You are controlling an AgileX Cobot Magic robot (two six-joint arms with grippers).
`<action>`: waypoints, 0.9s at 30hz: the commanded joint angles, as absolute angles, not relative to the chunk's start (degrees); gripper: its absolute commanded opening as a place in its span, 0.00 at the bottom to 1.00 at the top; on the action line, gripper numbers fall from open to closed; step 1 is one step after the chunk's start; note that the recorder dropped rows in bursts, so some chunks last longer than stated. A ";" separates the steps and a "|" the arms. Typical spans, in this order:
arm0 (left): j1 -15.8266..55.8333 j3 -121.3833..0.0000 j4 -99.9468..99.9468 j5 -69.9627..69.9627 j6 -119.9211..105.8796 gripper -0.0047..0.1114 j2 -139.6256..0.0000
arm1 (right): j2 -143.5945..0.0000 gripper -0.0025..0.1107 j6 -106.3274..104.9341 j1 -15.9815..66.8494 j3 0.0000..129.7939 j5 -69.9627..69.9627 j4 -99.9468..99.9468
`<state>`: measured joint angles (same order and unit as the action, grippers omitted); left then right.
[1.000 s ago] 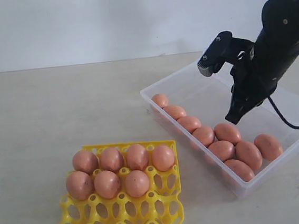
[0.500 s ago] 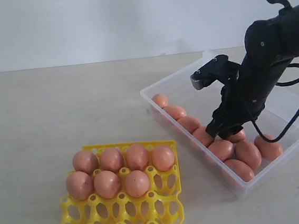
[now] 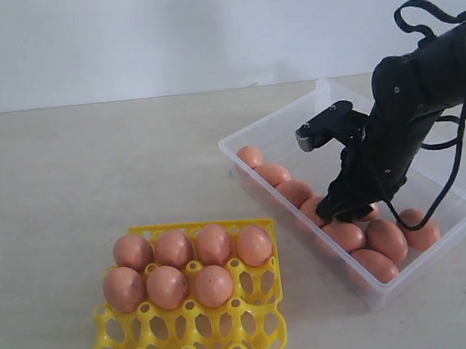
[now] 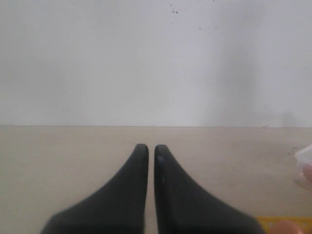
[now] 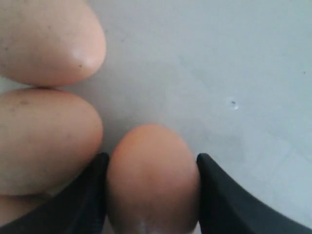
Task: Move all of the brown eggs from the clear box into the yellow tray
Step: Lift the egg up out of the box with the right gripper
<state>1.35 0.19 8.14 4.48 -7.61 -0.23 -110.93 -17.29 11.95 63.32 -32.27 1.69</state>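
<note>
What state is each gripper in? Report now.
Left gripper: closed, empty.
Right gripper: closed on a brown egg inside the clear box.

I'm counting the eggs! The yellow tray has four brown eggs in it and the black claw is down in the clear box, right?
Not four. The yellow tray holds seven brown eggs, four behind and three in front, as the exterior view shows. The right gripper is indeed down in the clear box.

Seven brown eggs (image 3: 174, 249) in yellow tray (image 3: 191, 343), more lying in clear box (image 3: 287, 140)
</note>
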 commanded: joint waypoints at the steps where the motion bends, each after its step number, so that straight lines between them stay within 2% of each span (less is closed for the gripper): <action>1: 1.27 0.00 8.34 4.31 -7.23 0.08 0.00 | -106.15 0.02 -1.25 11.92 63.57 -30.26 -9.17; 8: 1.27 0.00 8.34 4.31 -7.23 0.08 0.00 | -91.72 0.02 69.56 11.82 63.67 -14.67 -77.79; 10: 1.27 0.00 8.34 4.31 -7.23 0.08 0.00 | -88.93 0.02 95.82 11.82 64.08 -17.31 -99.95; 12: 1.27 0.00 8.34 4.31 -7.23 0.08 0.00 | -87.08 0.02 105.77 11.82 65.79 -25.92 -99.95; 15: 1.27 0.00 8.34 4.31 -7.23 0.08 0.00 | -85.83 0.02 109.99 11.82 69.05 -33.50 -99.95; 17: 1.27 0.00 8.34 4.31 -7.23 0.08 0.00 | -85.18 0.02 108.27 11.82 71.39 -31.20 -99.95; 21: 1.27 0.00 8.34 4.31 -7.23 0.08 0.00 | -85.05 0.02 90.82 11.94 74.74 -20.50 -99.95; 27: 1.27 0.00 8.34 4.15 -7.23 0.08 0.00 | -85.17 0.02 61.86 11.94 72.52 -1.08 -99.95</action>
